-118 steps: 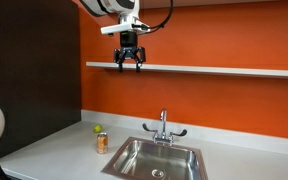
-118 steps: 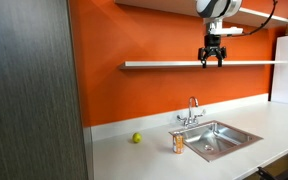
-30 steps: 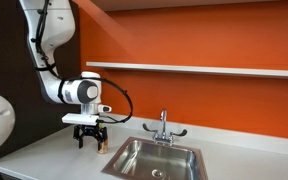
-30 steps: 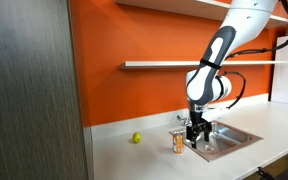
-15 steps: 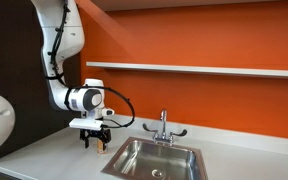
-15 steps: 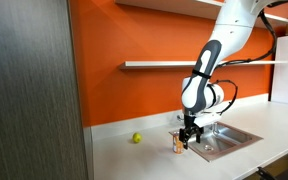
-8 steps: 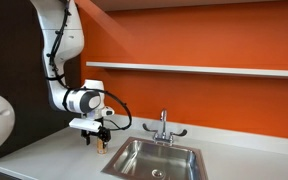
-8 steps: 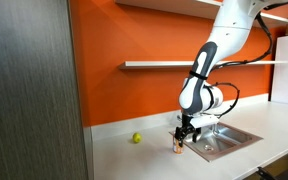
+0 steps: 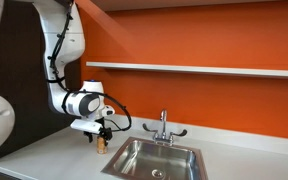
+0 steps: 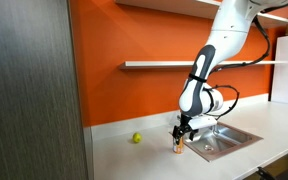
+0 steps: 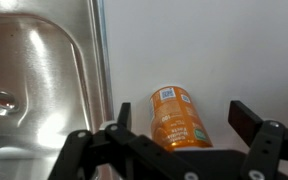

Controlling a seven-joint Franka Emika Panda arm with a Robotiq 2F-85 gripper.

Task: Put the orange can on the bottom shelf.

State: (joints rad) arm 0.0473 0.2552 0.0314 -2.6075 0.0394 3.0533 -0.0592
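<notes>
Descended further: end effector [image 10: 180, 133] tilted, spread wide astride upright orange can [image 11: 179, 120].

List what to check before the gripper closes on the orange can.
1. Gripper open: ok, fingers spread in the wrist view.
2. Orange can between the fingers: ok.
3. Can standing on the countertop, beside the sink, not in it: ok.
4. Fingers low enough on the can: cannot tell.
5. Room on the bottom shelf: cannot tell, it is seen only from below.
</notes>
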